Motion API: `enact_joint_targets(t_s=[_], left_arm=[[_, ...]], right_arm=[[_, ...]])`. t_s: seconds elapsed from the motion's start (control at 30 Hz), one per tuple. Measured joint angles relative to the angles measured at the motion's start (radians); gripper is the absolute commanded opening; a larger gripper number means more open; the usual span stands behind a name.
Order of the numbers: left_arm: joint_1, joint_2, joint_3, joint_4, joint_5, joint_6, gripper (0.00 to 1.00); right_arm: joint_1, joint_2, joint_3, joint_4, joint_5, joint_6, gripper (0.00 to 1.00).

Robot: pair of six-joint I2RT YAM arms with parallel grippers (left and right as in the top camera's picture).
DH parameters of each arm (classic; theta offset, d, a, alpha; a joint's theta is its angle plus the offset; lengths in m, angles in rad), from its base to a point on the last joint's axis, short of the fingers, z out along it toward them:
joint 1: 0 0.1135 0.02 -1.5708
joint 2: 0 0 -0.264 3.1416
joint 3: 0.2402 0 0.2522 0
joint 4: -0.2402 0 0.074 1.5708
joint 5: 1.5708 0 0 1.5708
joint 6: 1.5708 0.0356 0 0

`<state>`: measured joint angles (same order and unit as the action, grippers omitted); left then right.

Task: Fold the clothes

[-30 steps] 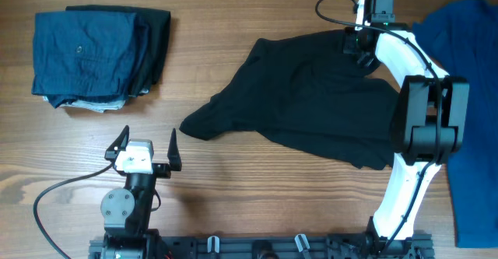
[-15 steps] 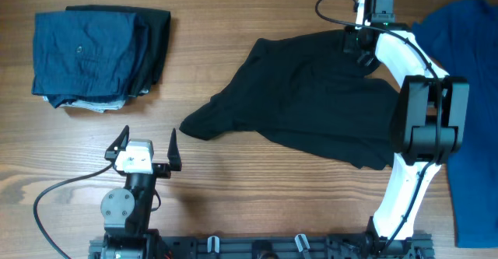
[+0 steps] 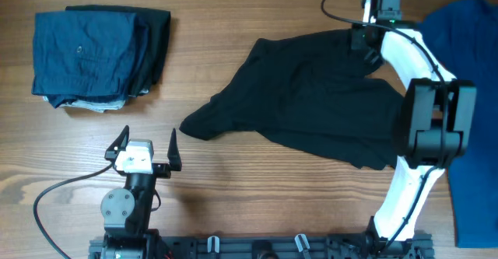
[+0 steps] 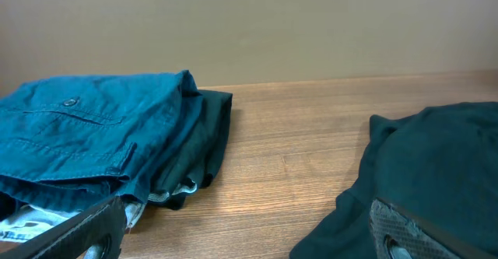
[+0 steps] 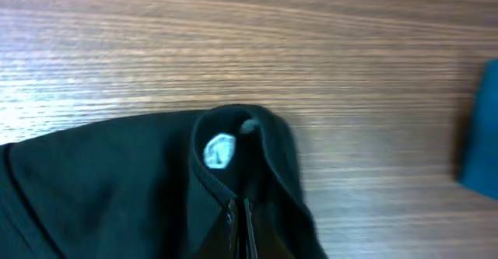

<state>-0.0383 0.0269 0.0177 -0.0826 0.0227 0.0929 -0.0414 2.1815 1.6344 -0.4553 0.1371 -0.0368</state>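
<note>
The black shirt [image 3: 311, 96] lies crumpled across the right half of the table, one sleeve pointing left. At its far edge my right gripper [image 3: 364, 44] is shut on the collar; in the right wrist view the closed fingers [image 5: 243, 228] pinch the collar fabric [image 5: 272, 146] just below a small white label [image 5: 219, 150]. My left gripper [image 3: 148, 138] stands open near the front left, off the cloth, nothing between its fingers. Its wrist view shows the gripper [image 4: 233, 239] facing bare wood, with the black shirt [image 4: 436, 166] to the right.
A folded pile of navy and dark garments [image 3: 97, 49] sits at the back left, also seen as the pile [image 4: 93, 142] in the left wrist view. A bright blue garment [image 3: 471, 26] lies along the right edge, behind the right arm, its corner [image 5: 481, 134] showing.
The right gripper closed on the shirt's collar and shifted slightly to the right, tugging that edge with it. The left arm has not moved.
</note>
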Motion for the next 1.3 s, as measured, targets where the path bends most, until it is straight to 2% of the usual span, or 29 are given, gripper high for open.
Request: enact_joint_targets(t_s=[0.33, 0.53, 0.73, 1.0, 1.07, 1.13, 1.17, 1.3], left_arm=[[0.0, 0.0, 0.0, 0.0, 0.0, 0.0, 1.0], [0.0, 0.0, 0.0, 0.0, 0.0, 0.0, 1.0], [0.0, 0.0, 0.0, 0.0, 0.0, 0.0, 1.0], [0.0, 0.0, 0.0, 0.0, 0.0, 0.0, 1.0], [0.0, 0.0, 0.0, 0.0, 0.0, 0.0, 1.0], [0.0, 0.0, 0.0, 0.0, 0.0, 0.0, 1.0], [0.0, 0.0, 0.0, 0.0, 0.0, 0.0, 1.0], [0.0, 0.0, 0.0, 0.015, 0.0, 0.0, 1.0]], right_arm=[[-0.135, -0.014, 0.006, 0.0, 0.007, -0.004, 0.04], [-0.166, -0.014, 0.006, 0.035, -0.009, -0.007, 0.04], [-0.162, -0.017, 0.008, 0.014, -0.103, -0.01, 0.13], [-0.116, -0.142, 0.009, -0.126, -0.224, 0.038, 0.55], [-0.107, -0.172, 0.013, -0.146, -0.235, 0.064, 0.74], [-0.104, -0.193, 0.018, -0.175, -0.243, 0.084, 0.88], [-0.104, -0.198, 0.02, -0.19, -0.246, 0.089, 0.99], [-0.106, -0.2, 0.02, -0.256, -0.249, 0.108, 1.0]])
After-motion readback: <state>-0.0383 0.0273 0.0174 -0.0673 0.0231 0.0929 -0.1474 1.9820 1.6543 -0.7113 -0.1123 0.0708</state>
